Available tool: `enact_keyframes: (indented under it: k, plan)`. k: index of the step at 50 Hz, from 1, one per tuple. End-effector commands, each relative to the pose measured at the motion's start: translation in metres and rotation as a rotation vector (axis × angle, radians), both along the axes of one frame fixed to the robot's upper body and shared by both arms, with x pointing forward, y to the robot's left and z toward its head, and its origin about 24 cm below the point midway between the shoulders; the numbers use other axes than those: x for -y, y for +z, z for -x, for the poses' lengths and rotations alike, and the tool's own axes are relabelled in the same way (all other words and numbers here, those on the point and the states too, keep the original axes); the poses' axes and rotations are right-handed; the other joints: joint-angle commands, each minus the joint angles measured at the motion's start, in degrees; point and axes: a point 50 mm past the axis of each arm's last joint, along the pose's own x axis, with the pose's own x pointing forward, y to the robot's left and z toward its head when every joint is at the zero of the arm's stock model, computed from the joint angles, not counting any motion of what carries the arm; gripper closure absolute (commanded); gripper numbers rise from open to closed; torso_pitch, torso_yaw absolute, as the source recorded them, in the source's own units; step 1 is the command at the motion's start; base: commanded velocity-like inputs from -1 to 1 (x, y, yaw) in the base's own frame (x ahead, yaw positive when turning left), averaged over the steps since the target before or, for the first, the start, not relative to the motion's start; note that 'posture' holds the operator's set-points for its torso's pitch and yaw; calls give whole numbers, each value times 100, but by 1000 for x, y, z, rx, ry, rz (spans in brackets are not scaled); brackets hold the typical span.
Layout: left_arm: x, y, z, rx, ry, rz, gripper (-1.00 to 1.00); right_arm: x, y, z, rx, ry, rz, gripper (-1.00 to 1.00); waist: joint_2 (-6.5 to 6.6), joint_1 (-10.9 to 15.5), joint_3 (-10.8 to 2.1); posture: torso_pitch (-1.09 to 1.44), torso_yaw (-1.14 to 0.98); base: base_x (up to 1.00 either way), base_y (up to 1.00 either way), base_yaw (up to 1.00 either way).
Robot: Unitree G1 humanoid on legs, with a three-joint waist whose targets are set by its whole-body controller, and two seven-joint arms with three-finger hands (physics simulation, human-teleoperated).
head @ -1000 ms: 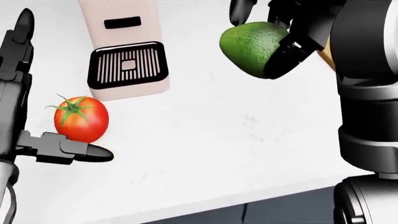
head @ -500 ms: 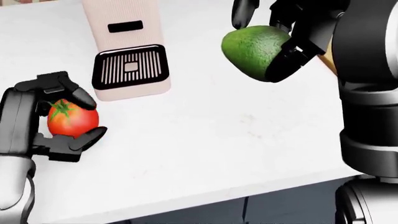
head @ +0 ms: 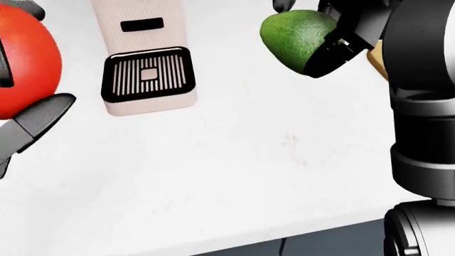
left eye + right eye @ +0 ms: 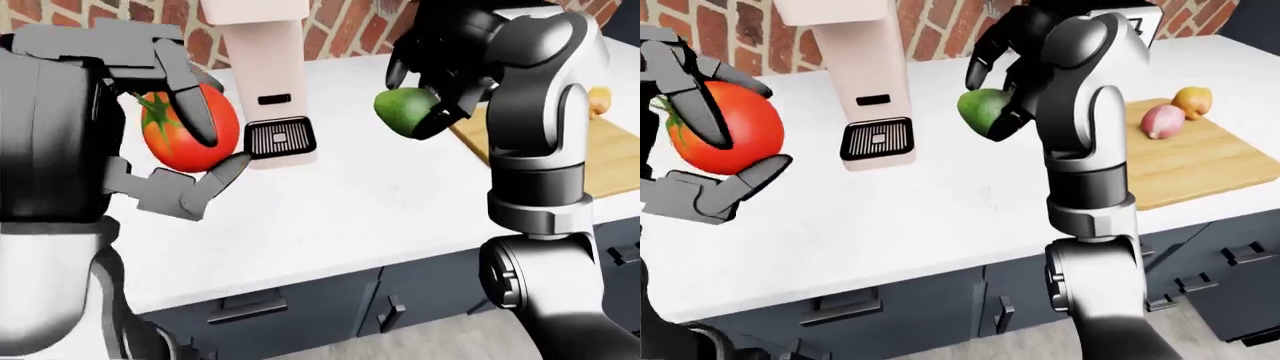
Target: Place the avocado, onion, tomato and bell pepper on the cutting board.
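Note:
My left hand (image 4: 208,147) is shut on the red tomato (image 4: 185,139) and holds it up off the white counter (image 3: 249,160), close to the cameras at the left of each view. My right hand (image 4: 992,96) is shut on the green avocado (image 4: 980,111), which hangs above the counter near the top middle. At the right of the right-eye view lies the wooden cutting board (image 4: 1200,165). On its upper part rest a pinkish onion (image 4: 1162,121) and a yellow bell pepper (image 4: 1192,99). The avocado is left of the board's edge.
A pale coffee machine (image 4: 865,82) with a black drip grille (image 3: 146,74) stands on the counter between my hands, against a brick wall. The counter's near edge runs along the bottom, with dark drawer fronts (image 4: 940,307) below it.
My left hand closed round the tomato and lifted it off the counter, up toward the cameras. My right hand with the avocado has barely shifted.

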Motion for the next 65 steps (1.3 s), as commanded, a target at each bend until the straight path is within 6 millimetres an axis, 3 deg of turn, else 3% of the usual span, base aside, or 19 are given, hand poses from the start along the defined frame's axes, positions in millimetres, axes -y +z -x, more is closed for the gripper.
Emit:
enact_keyframes:
  k: [1,6,19,21,25,30,32,33,35,42,44,46,47,49,56,58,60,61,65]
  plan:
    - [-4,14,5,15,37,-4,100,0,22,9,98,-2,3,99,-8,-8,-137,0,0,0,0,0]
    - [-1,33,18,69,39,-20,100,1,26,10,112,-11,2,98,-29,27,-72,0,0,0,0,0]
    - [6,24,18,40,19,-21,100,3,26,9,110,-21,-34,98,-197,62,-17,0,0,0,0,0]
    - [7,23,17,38,18,-23,100,3,25,8,111,-23,-33,98,-94,45,-178,0,0,-9,-15,0]
    - [8,23,18,37,14,-26,100,2,25,9,109,-21,-36,98,76,1,-212,0,0,-10,-15,0]
    - [8,24,18,38,10,-30,100,3,26,8,107,-22,-35,98,-144,-5,-174,0,0,-9,-15,0]
    - [8,24,18,37,9,-29,100,2,26,8,105,-21,-34,98,-453,12,-251,0,0,-10,-15,0]
    - [8,24,18,35,8,-27,100,2,27,8,105,-20,-34,98,-231,1,-211,0,0,-9,-14,0]
    - [9,24,18,36,6,-28,100,3,26,9,103,-20,-35,98,-370,10,-171,0,0,-9,-15,0]
    - [10,21,17,30,1,-29,100,3,26,8,101,-24,-44,98,-118,124,-81,0,0,-10,-15,0]
    - [11,20,16,27,-1,-34,100,0,26,7,98,-20,-37,98,8,131,-107,0,0,-10,-15,0]
    - [11,20,16,27,0,-33,100,-1,28,6,99,-14,-37,98,307,114,-200,0,0,-9,-15,0]
    - [10,20,16,26,-1,-32,100,-1,28,6,102,-15,-39,98,222,120,-200,0,0,-9,-15,0]
    - [11,18,16,22,-3,-32,100,-1,26,6,95,-12,-40,98,230,65,-189,0,0,-9,-15,0]
    - [11,19,16,23,-6,-34,100,-1,25,7,90,-13,-44,98,-19,18,-218,0,0,-9,-15,0]
    - [12,18,16,20,-8,-35,100,0,25,7,89,-12,-47,98,-173,35,-208,0,0,-9,-15,0]
    - [13,18,16,21,-13,-38,100,0,24,8,86,-12,-49,98,-550,51,-257,0,0,-9,-16,0]
    - [13,18,16,22,-13,-37,100,0,24,8,83,-10,-51,98,-423,39,-174,0,0,-9,-16,0]
    - [14,17,16,19,-16,-39,100,0,24,9,75,-7,-52,98,-305,78,-176,0,0,-10,-18,0]
